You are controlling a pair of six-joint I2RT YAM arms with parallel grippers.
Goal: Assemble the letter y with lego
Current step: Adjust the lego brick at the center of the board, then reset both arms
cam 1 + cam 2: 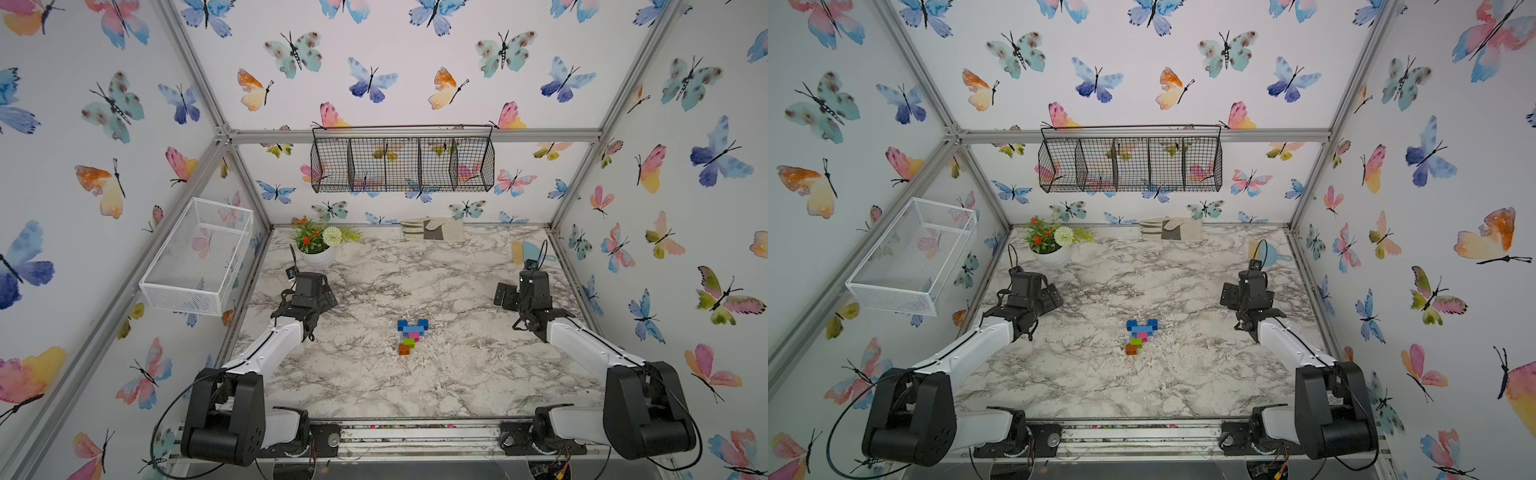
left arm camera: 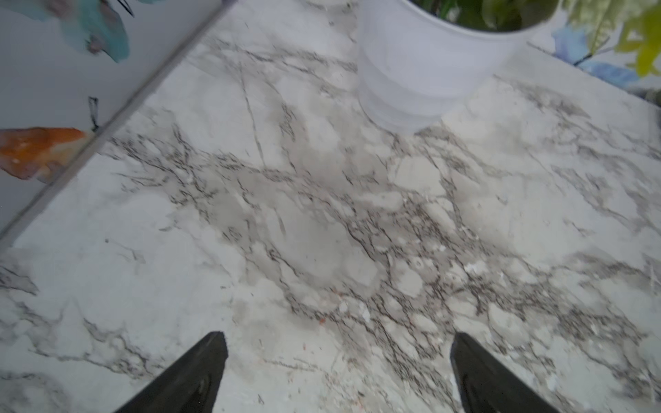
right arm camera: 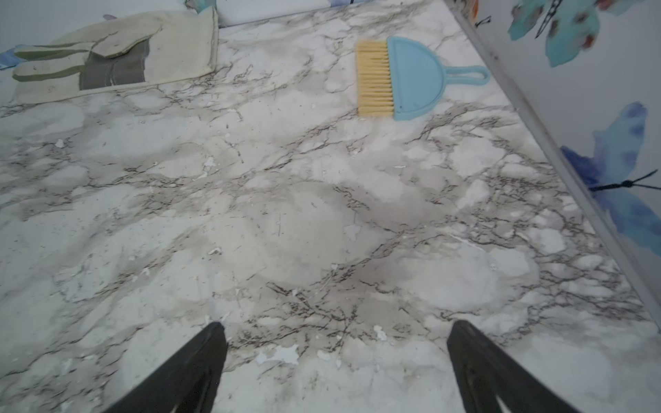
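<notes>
The letter y [image 1: 411, 335] [image 1: 1140, 335] lies flat on the marble table [image 1: 457, 374], near its middle, in both top views. Its lego are joined: two dark blue prongs [image 1: 423, 323], a light blue bar [image 1: 413, 330], then pink [image 1: 414, 336], lime green [image 1: 409, 342] and orange [image 1: 404, 349] as the stem. My left gripper [image 1: 319, 289] [image 2: 338, 338] hangs open over bare marble, far left of the letter and facing the plant pot. My right gripper [image 1: 517, 291] [image 3: 336, 327] is open and empty over bare marble, far right of it. Neither wrist view shows the lego.
A white pot with flowers [image 1: 318, 254] [image 2: 429, 68] stands just beyond the left gripper. A work glove [image 3: 114, 57] lies at the back edge, a blue dustpan with brush [image 3: 411, 77] at the back right. Wire baskets [image 1: 402, 164] [image 1: 199, 257] hang on the walls.
</notes>
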